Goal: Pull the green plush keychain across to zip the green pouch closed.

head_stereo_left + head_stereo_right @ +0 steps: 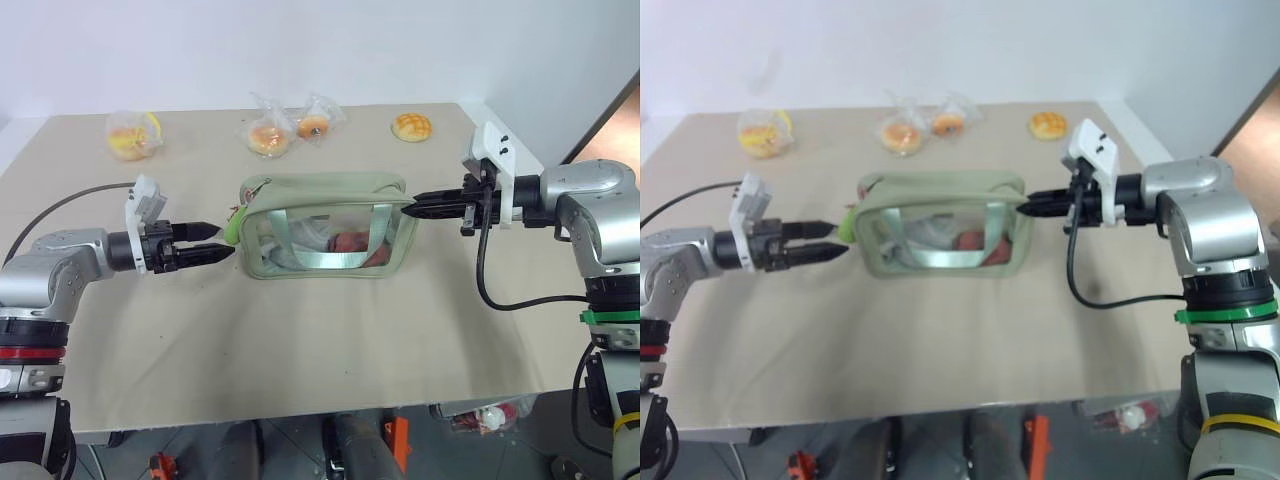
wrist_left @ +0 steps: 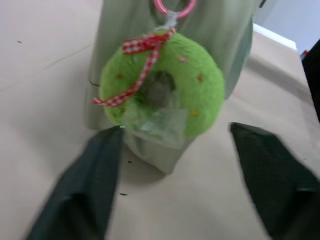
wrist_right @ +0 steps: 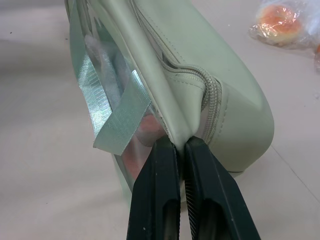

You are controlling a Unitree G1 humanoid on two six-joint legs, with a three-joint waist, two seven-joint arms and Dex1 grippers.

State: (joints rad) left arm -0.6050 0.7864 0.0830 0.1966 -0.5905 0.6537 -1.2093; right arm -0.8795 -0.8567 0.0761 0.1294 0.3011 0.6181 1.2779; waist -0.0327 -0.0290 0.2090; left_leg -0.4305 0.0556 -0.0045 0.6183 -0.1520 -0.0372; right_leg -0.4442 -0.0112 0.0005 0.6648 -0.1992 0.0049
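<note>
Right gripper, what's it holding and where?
The right gripper pinches the pouch by a fabric fold at its zipper end. The left gripper holds nothing.

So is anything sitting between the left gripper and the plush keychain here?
Nothing visible. The left gripper has its fingers apart right at the green plush keychain, which hangs free at the pouch's left end, with bare table below. The right gripper is pinching the pouch's far end.

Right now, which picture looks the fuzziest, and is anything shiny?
Left wrist view: the black fingers and the plush keychain look smeared. Right wrist view: crisp, with glare on the pouch and its clear front. Head views: evenly lit, soft shadows.
</note>
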